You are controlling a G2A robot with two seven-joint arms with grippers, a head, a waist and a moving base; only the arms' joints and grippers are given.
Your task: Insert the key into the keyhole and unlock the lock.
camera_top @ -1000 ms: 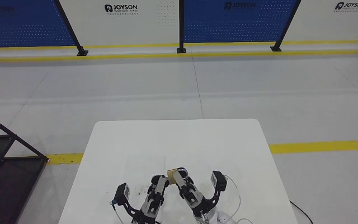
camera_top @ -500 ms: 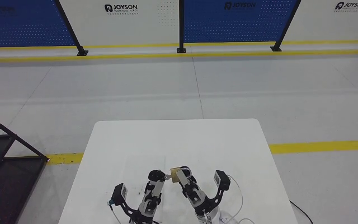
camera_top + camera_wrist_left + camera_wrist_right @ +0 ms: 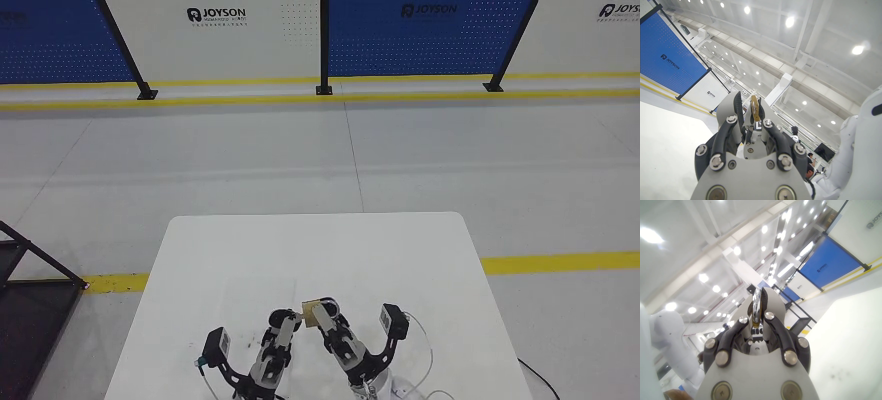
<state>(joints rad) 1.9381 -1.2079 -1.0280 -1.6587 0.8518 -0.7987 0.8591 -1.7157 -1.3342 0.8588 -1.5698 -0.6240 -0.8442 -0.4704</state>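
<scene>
- My left tool (image 3: 750, 106): pale grey shells, black linkage bars, silver screws.
- My right tool (image 3: 758, 298): same grey plate, black links, round silver pins.

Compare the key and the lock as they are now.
The key is in the lock's keyhole; the lock is in the right gripper. The key is a small, silvery piece; the lock shows a rounded, shiny silver shackle on a brass-coloured body. Only the lock is clamped; both are held above the table.
</scene>
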